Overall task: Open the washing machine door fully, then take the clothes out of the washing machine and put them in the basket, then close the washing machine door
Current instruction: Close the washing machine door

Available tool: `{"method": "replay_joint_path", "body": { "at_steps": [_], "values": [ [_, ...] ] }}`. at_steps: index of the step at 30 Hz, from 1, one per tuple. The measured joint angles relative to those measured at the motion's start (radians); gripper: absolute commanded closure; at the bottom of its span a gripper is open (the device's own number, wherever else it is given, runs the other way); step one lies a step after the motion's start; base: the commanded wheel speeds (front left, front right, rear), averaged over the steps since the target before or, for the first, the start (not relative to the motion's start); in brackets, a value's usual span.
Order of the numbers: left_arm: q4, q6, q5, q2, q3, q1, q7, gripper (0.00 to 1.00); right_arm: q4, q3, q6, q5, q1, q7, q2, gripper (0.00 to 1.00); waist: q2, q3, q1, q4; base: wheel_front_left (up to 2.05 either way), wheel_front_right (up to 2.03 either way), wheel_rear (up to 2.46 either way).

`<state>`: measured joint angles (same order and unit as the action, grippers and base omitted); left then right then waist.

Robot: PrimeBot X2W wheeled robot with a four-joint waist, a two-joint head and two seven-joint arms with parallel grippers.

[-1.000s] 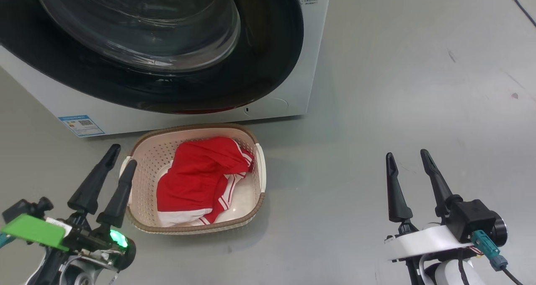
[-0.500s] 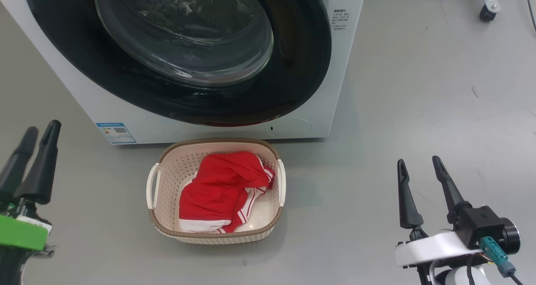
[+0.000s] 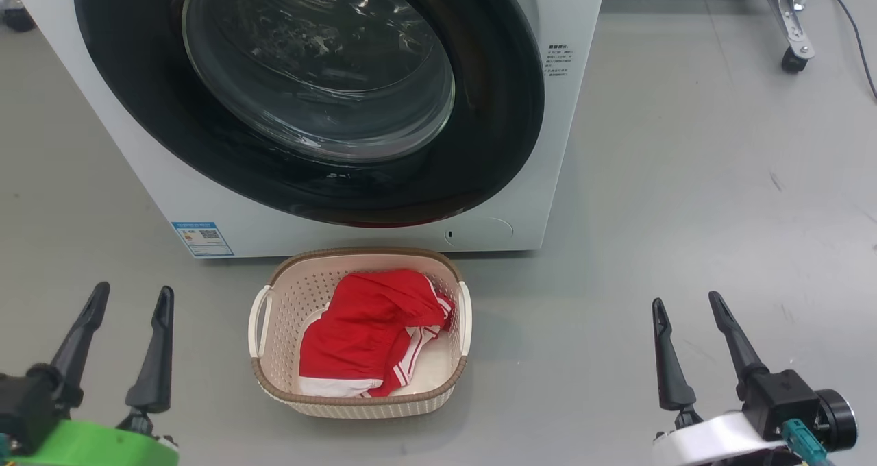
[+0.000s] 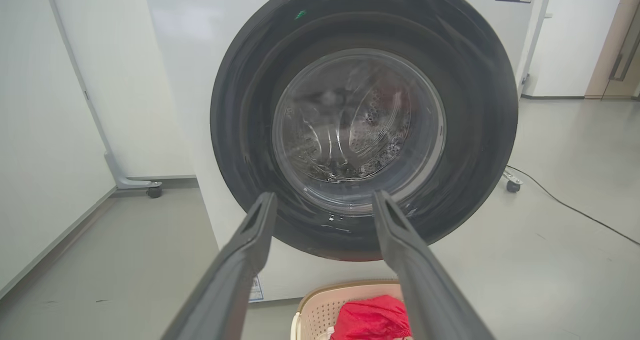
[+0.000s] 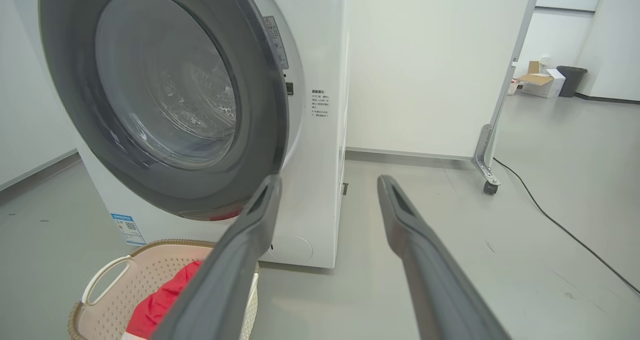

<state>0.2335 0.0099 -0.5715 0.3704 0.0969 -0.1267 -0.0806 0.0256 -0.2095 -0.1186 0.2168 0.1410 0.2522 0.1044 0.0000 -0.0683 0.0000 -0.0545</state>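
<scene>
Head view: 1 basket (image 3: 358,403), 1 garment (image 3: 362,330).

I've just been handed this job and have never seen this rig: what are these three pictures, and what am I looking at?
One picture comes from the robot's head, looking down at the floor. The two pairs of dark prongs at its bottom corners are the left gripper and the right gripper, both open and holding nothing. The other two pictures come from a camera on each wrist, looking along that gripper's own fingers. Ahead stands a white washing machine; its round black door looks shut, or nearly so. On the floor before it sits a cream basket with red clothes lying inside.
</scene>
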Motion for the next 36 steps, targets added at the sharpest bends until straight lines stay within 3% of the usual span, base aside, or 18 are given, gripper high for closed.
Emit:
{"method": "replay_joint_path", "body": {
  "at_steps": [4, 8, 15, 36],
  "values": [
    [-0.024, 0.055, 0.070, -0.018, 0.036, -0.028, -0.028, 0.00, -0.002, -0.007, 0.000, -0.009, 0.030, 0.000, -0.003, 0.00, 0.0000, 0.013, 0.0000, 0.004, 0.00, 0.00, 0.00],
    [-0.044, 0.083, 0.118, -0.041, 0.079, -0.063, -0.044, 0.00, -0.002, -0.013, 0.000, -0.010, 0.047, 0.000, -0.010, 0.00, 0.0000, 0.023, 0.0000, 0.014, 0.00, 0.00, 0.00],
    [-0.080, 0.091, 0.125, -0.106, 0.106, -0.081, -0.057, 0.00, 0.006, -0.010, 0.000, -0.018, 0.068, 0.000, -0.014, 0.00, 0.0000, 0.034, 0.0000, 0.030, 0.00, 0.00, 0.00],
    [-0.131, 0.101, 0.178, -0.167, 0.109, -0.083, -0.058, 0.00, 0.016, 0.006, -0.007, -0.018, 0.108, 0.000, -0.028, 0.00, 0.0000, 0.059, 0.0000, 0.042, 0.00, 0.00, 0.00]
  ]
}}
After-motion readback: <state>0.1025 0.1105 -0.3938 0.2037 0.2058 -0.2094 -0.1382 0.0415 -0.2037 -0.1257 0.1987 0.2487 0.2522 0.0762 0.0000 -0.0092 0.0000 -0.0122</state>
